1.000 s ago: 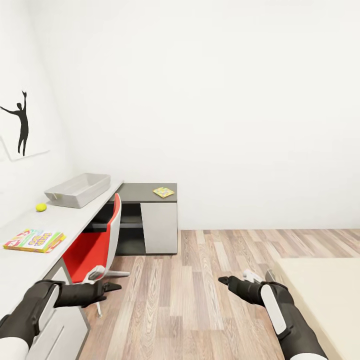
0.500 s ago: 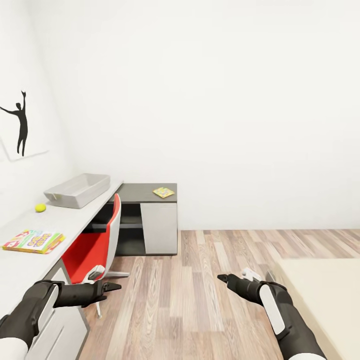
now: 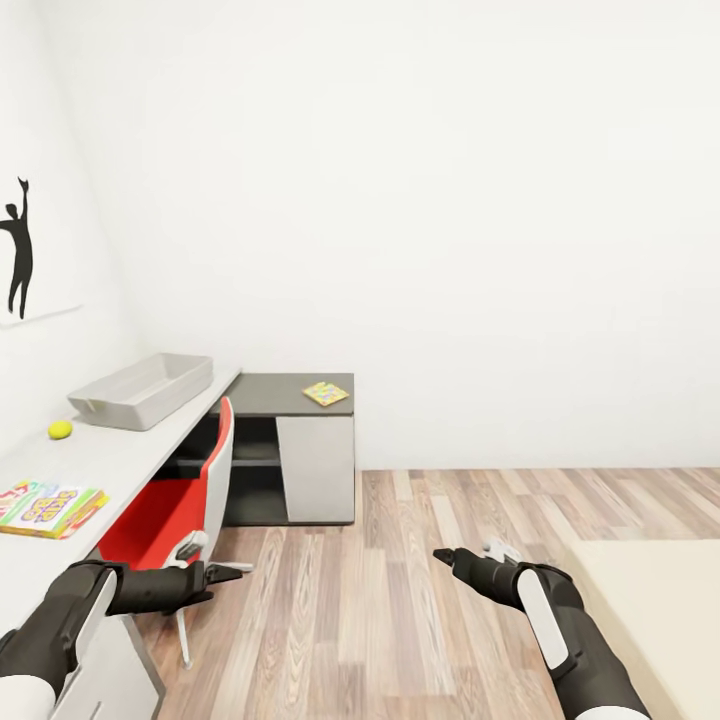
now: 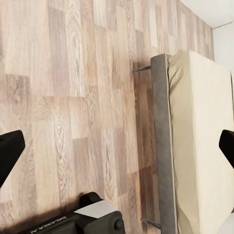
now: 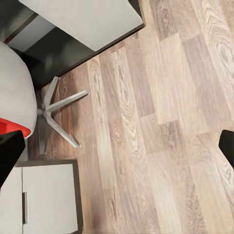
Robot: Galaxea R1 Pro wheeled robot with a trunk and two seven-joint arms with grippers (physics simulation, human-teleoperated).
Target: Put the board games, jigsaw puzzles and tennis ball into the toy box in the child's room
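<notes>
**Robot enters child's room with both claws empty, toys waiting on the bench**

The left claw hangs released and empty over the wood-plank floor, its dark fingertips set wide apart at the edges of the left wrist view. The right claw is likewise spread and holds nothing, poised above bare planks just short of the bed, whose cream mattress shows in the left wrist view too.

Just beyond the left claw stands a red-and-white swivel chair, tucked under the long pale bench along the left wall. On that bench, nearest the robot, lies a colourful board game — flat, stiff and light by the look of it, probably best pinched across an overhanging edge rather than from above. Farther along sits the tennis ball, small and liable to roll, so a centred squeeze would suit it. Beyond the ball rests the light-grey toy box, apparently empty from this angle.

A jigsaw puzzle lies well apart on the lower dark-topped section in the corner — a thin board that looks awkward to lift off a flat top and may need sliding to the rim first. A black silhouette picture hangs on the left wall.

None of the toys is seen in the box yet; the robot appears to be positioning itself.
</notes>
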